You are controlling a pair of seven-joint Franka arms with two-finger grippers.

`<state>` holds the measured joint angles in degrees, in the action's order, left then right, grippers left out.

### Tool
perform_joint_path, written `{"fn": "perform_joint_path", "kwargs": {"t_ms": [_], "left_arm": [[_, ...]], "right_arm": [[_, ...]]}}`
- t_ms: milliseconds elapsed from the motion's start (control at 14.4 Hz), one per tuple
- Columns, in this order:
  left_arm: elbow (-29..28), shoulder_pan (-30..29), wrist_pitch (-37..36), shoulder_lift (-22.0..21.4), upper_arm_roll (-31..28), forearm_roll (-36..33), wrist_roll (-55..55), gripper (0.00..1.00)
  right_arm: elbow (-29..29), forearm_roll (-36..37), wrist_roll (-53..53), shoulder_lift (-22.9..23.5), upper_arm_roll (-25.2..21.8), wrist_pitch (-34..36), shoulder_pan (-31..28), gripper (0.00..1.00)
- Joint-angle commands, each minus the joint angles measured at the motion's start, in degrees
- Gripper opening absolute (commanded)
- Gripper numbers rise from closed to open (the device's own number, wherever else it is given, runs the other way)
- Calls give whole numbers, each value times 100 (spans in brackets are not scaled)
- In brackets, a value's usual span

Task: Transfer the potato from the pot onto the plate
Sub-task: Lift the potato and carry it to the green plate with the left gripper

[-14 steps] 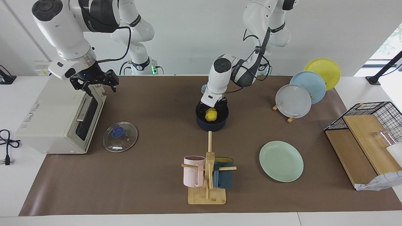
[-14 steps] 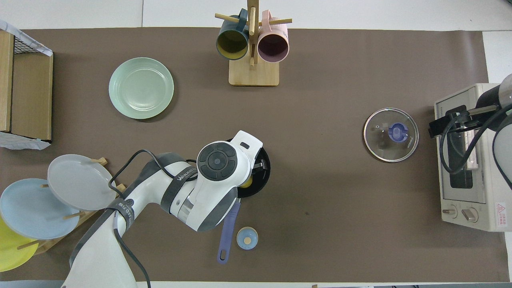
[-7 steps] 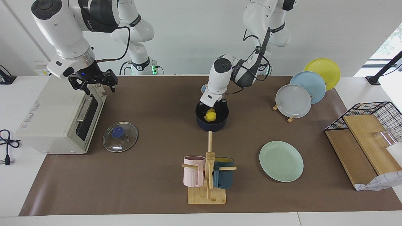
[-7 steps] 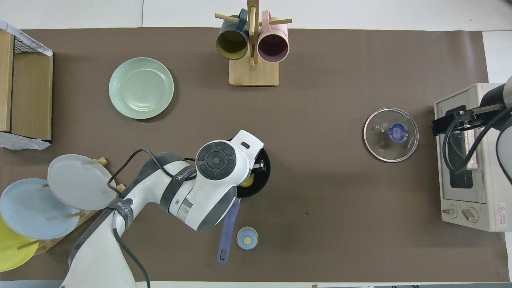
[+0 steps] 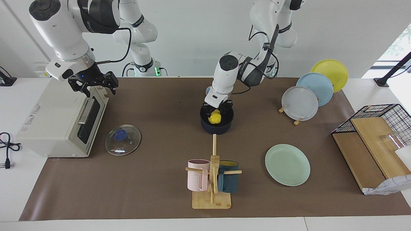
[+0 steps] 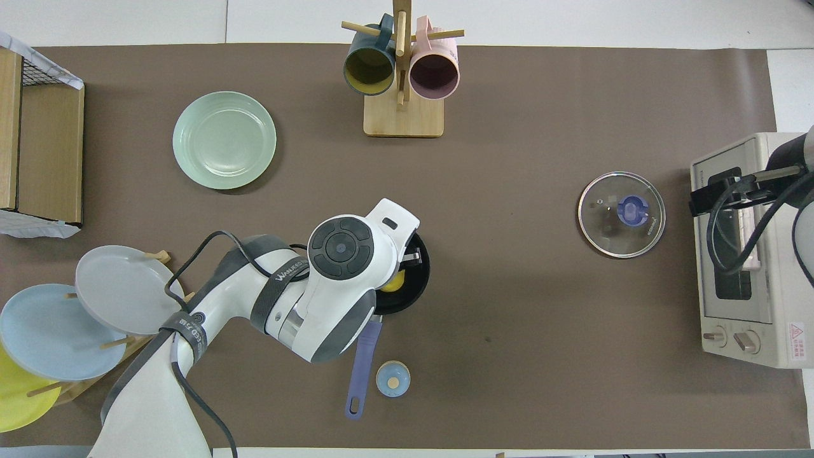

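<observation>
The yellow potato [image 5: 215, 118] lies inside the dark navy pot [image 5: 218, 129] at mid-table, low within its rim. My left gripper [image 5: 217, 111] reaches down into the pot with a finger on each side of the potato, shut on it. In the overhead view the left wrist covers most of the pot [image 6: 418, 291]; a sliver of the potato [image 6: 395, 280] shows, and the blue handle [image 6: 362, 362] points toward the robots. The mint-green plate [image 5: 287, 164] lies empty, farther from the robots, toward the left arm's end; it also shows in the overhead view [image 6: 224, 140]. My right gripper [image 5: 93, 85] waits open over the toaster.
A toaster oven [image 5: 61, 118] stands at the right arm's end, with a glass lid [image 5: 123, 140] beside it. A mug rack [image 5: 212, 179] stands farther out than the pot. A plate rack [image 5: 308, 93] and a wire basket with boards [image 5: 375, 141] stand at the left arm's end. A small blue knob [image 6: 393, 379] lies by the pot handle.
The left wrist has risen a little over the pot; the potato has hardly moved. The right gripper has drifted slightly toward the right arm's end over the toaster.
</observation>
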<state>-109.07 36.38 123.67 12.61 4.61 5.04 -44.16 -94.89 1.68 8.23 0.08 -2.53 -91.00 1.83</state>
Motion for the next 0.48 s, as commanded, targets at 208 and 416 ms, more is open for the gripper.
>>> {"fn": "perform_joint_path", "kwargs": {"t_ms": [208, 416], "left_arm": [[1729, -990, -1792, -22, -13, 251, 669, 0], [2388, -1904, -2137, 285, -4, 323, 1574, 0]], "right_arm": [[-100, 69, -129, 18, 104, 11, -87, 100], [-109, 69, -129, 36, 43, 56, -95, 100]]}}
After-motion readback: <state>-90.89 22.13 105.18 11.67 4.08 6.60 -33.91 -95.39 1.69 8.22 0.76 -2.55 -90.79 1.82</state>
